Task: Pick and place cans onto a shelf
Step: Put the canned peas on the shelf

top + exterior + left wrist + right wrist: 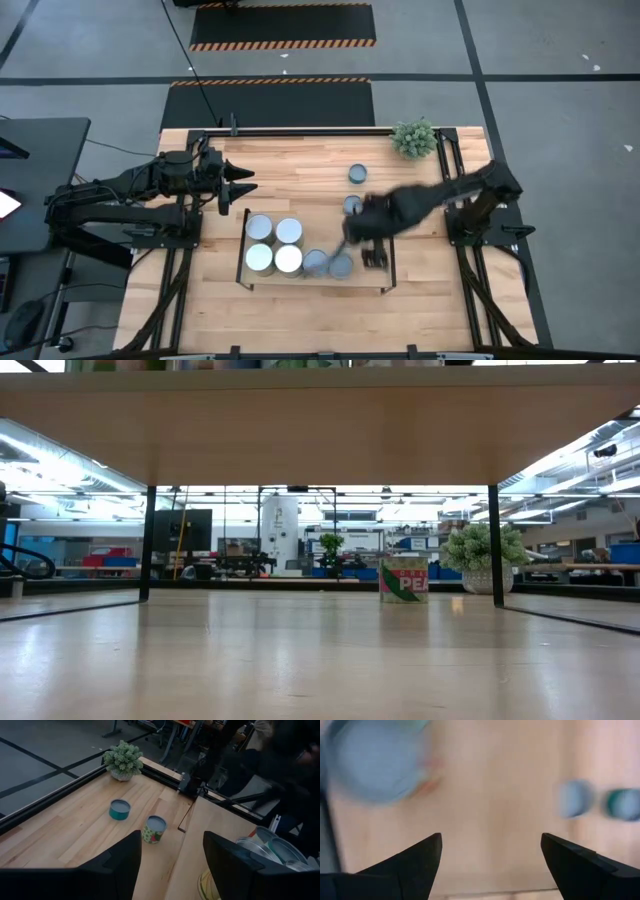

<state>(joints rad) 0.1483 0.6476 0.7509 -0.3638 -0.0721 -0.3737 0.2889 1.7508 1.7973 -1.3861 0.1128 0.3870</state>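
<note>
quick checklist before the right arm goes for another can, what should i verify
1. Right gripper open and empty: ok, fingers spread with nothing between them.
2. Cans still off the shelf to fetch: ok, two stand on the table, one near the plant, one by the right arm.
3. Free room on the shelf: ok, six cans sit at its left and middle, the right part is bare.
4. Left gripper out of the way: ok, open, waiting at the table's left.
5. Right gripper lined up over a can: cannot tell, its wrist view is blurred.
</note>
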